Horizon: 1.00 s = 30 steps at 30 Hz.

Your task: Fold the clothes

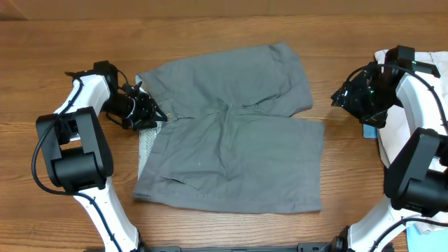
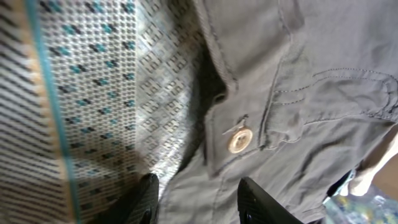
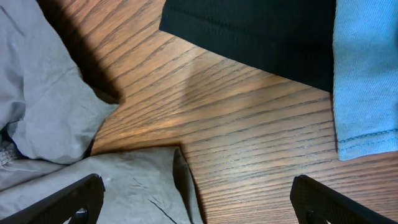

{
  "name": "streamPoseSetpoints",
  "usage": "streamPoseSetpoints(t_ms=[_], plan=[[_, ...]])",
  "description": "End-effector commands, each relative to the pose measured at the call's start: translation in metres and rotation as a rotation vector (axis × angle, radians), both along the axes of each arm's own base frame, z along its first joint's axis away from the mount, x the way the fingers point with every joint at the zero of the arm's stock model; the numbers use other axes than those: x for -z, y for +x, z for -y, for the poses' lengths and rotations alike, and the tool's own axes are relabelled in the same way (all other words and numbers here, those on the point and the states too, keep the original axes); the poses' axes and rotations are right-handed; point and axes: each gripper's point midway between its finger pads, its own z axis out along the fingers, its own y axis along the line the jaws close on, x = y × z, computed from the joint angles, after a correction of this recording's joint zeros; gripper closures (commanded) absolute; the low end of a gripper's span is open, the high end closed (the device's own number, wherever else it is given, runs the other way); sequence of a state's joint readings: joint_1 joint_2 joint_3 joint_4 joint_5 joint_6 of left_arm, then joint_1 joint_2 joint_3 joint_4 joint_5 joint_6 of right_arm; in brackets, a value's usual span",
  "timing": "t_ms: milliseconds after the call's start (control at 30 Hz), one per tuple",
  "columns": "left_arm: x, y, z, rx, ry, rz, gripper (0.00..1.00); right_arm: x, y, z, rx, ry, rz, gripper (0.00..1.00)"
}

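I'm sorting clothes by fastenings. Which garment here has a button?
The grey shorts: a pale button sits at their waistband, beside the left gripper. The black piece and the light-blue piece show none.

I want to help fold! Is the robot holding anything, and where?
The right gripper is open, holding nothing. The left gripper sits on the shorts at the waist, by the button; whether it grips the cloth cannot be told.
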State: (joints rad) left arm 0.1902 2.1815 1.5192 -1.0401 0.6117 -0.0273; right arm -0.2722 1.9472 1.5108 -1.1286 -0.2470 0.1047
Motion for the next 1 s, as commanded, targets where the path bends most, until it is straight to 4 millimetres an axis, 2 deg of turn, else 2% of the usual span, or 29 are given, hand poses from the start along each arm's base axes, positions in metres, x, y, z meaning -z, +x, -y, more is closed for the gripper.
streamPoseSetpoints(t_ms=[0,267,500,600,667,733,967], plan=[[0.002,0.009,-0.011,0.057,0.018,0.073,0.56,-0.017,0.009,0.002,-0.001,-0.015,0.055,0.00],[0.003,0.009,-0.007,0.067,0.015,0.078,0.53,-0.017,0.009,0.002,-0.001,-0.015,0.055,0.00],[-0.008,0.006,0.013,0.079,-0.087,0.079,0.65,-0.017,0.009,0.002,-0.001,-0.015,0.055,0.00],[-0.008,0.006,0.011,0.104,-0.085,0.100,0.68,-0.017,0.009,0.002,-0.001,-0.015,0.055,0.00],[-0.004,0.000,0.006,0.116,-0.050,0.076,0.68,-0.017,0.009,0.002,-0.001,-0.015,0.055,0.00],[-0.001,-0.005,0.003,0.122,-0.022,0.051,0.64,-0.017,0.009,0.002,-0.001,-0.015,0.055,0.00],[0.002,-0.010,-0.002,0.130,0.010,0.025,0.56,-0.017,0.009,0.002,-0.001,-0.015,0.055,0.00]])
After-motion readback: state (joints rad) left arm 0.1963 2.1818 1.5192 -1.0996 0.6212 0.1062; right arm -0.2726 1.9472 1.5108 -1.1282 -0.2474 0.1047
